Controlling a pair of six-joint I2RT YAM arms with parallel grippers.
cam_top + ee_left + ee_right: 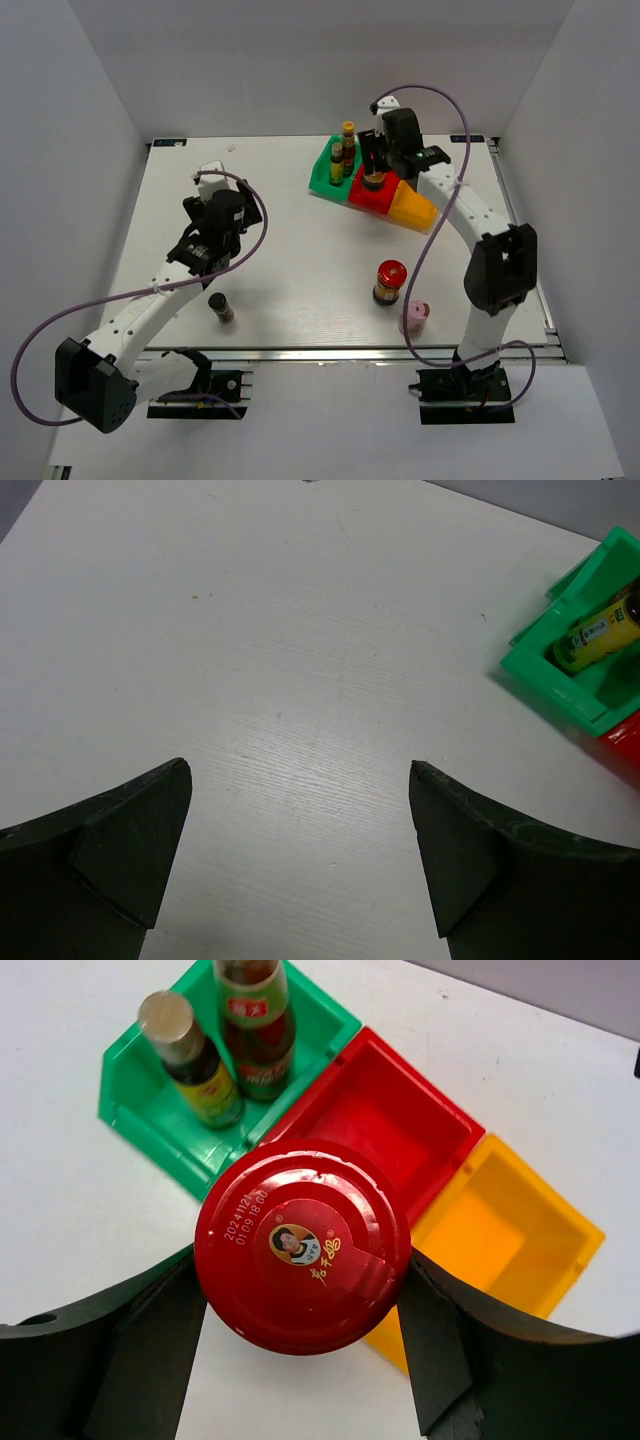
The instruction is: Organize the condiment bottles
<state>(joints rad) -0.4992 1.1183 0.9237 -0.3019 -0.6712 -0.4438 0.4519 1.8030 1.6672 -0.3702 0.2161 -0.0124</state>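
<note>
Right gripper (300,1285) clamps a squat red-lidded jar (302,1235) upright, lid skyward, perhaps above the far-edge red plastic bin (400,1125); left gripper (300,770) gapes.

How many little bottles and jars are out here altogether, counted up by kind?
slim yellow-capped bottles: 2
red-lidded jars: 2
black-capped shaker: 1
pink-capped bottle: 1
Total: 6
</note>
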